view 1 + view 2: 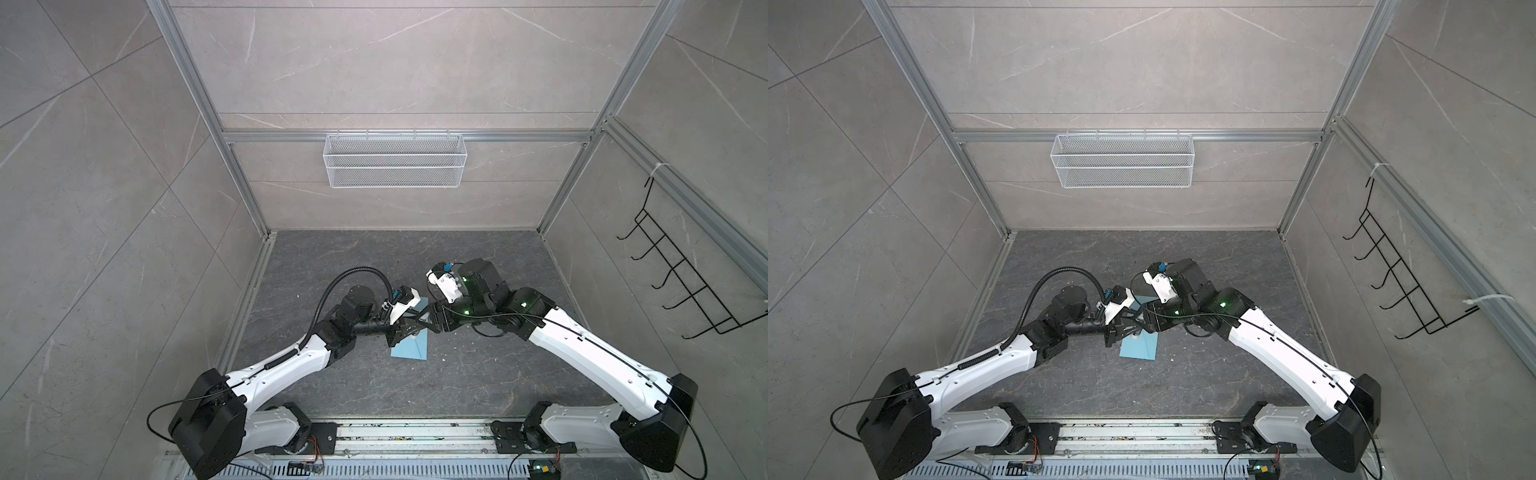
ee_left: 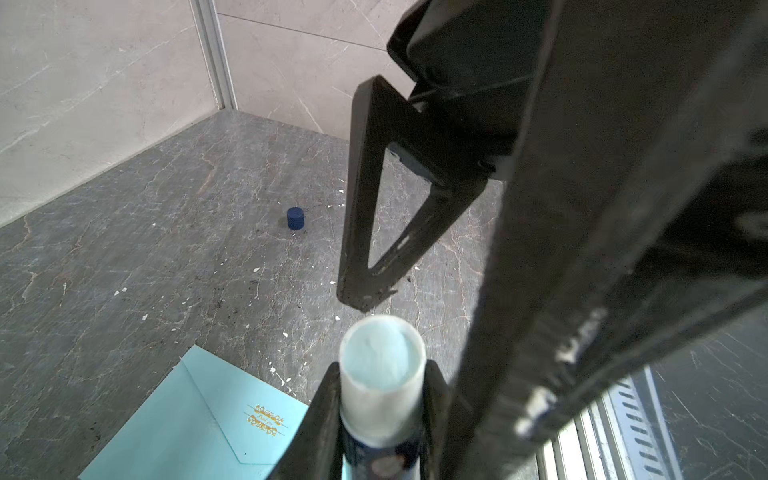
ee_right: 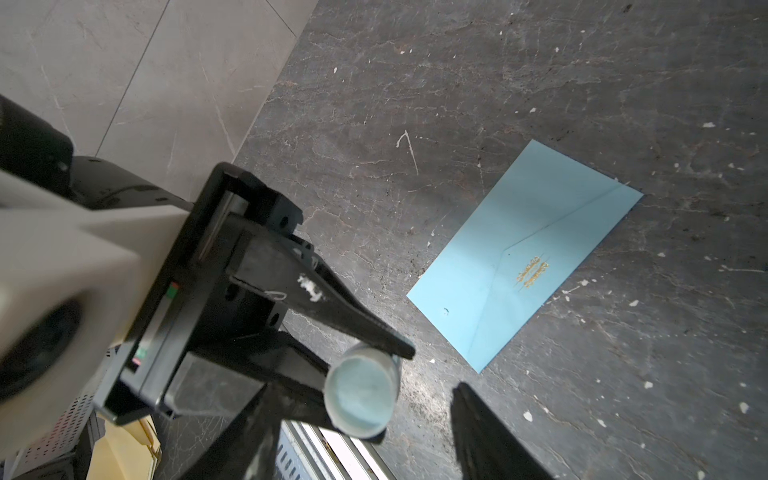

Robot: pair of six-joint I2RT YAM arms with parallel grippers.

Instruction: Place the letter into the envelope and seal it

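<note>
The light blue envelope [image 1: 411, 350] [image 1: 1140, 347] lies flat on the dark table under both wrists, its pointed flap folded down with a gold print [image 2: 187, 419] [image 3: 523, 253] on it. The letter does not show in any view. My left gripper [image 2: 381, 388] [image 1: 409, 328] is shut on an uncapped glue stick [image 2: 382, 370] [image 3: 360, 399], held above the envelope's edge. My right gripper [image 3: 365, 424] [image 1: 426, 323] faces it, open. Its fingers [image 2: 361, 208] stand on either side of the glue stick's tip without touching it.
A small dark blue cap [image 2: 295, 218] stands on the table beyond the grippers. A white wire basket [image 1: 395, 160] hangs on the back wall and a black hook rack [image 1: 681, 282] on the right wall. A metal rail [image 1: 415, 432] runs along the front edge.
</note>
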